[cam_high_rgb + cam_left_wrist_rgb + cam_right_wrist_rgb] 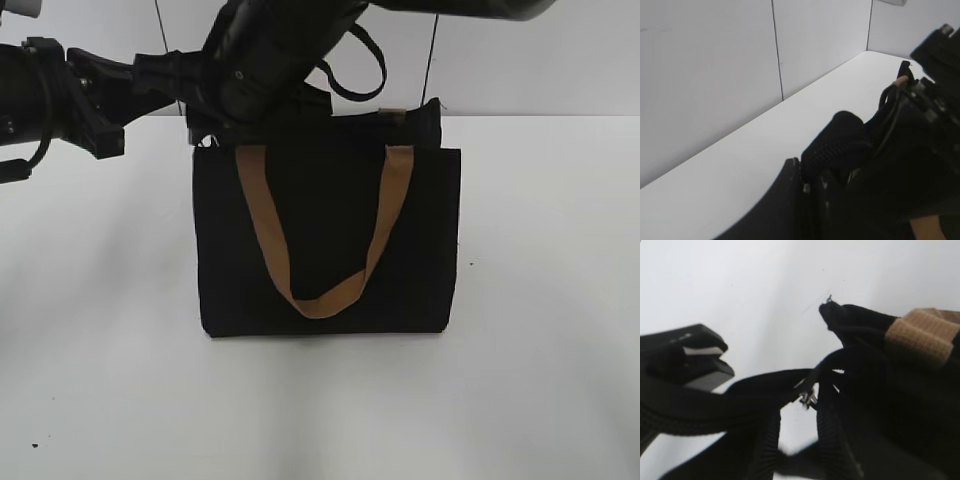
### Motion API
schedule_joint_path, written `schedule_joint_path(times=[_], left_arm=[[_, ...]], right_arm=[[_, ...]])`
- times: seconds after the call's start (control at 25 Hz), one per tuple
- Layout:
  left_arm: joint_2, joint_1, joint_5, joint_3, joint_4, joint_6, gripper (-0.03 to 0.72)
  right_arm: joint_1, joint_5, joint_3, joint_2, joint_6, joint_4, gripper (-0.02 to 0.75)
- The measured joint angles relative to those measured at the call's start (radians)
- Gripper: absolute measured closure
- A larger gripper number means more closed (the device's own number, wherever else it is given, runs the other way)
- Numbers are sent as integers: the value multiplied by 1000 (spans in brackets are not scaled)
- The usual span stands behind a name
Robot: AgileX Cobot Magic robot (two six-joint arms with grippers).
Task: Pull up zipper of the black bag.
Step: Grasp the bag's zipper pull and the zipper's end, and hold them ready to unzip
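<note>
The black bag stands upright on the white table, one tan handle hanging down its front. My left gripper is at the bag's top left corner. In the left wrist view the left gripper is shut on a fold of the bag's fabric. My right arm reaches down across to that same end. In the right wrist view the right gripper is open, and the small silver zipper sits between its fingertips, close to the right finger. The zipper is hidden in the exterior view.
The white table spreads around the bag, with a white panelled wall behind it. The second tan handle shows at the bag's top edge. The left gripper's body lies close to the right gripper's left side.
</note>
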Motion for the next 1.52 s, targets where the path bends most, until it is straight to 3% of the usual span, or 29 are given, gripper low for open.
schedule_joint_path(times=[0.12,0.24,0.32,0.6,0.72,0.84,0.96,1.2,1.32,1.52], left_arm=[[0,0,0,0,0,0,653],[0,0,0,0,0,-2,653],[0,0,-2,0,0,-2,653],[0,0,-6,0,-3,-2,653],[0,0,-10,0,-18,-2,653],[0,0,-22,0,-31,-2,653],[0,0,-22,0,-33,-2,653],[0,0,-23,0,-34,-2,653],[0,0,-28,0,-34,-2,653],[0,0,-43,0,-34,-3,653]], right_arm=[[0,-25,0,2,2,0,580],[0,-25,0,3,2,0,713],[0,-25,0,3,2,0,749],[0,48,0,3,1,0,748],[0,84,0,3,-4,0,685],[0,89,0,3,-32,10,528],[0,80,0,3,-78,35,419],[1,24,0,5,-111,43,385],[1,8,0,15,-95,34,432],[1,-13,0,51,-29,13,687]])
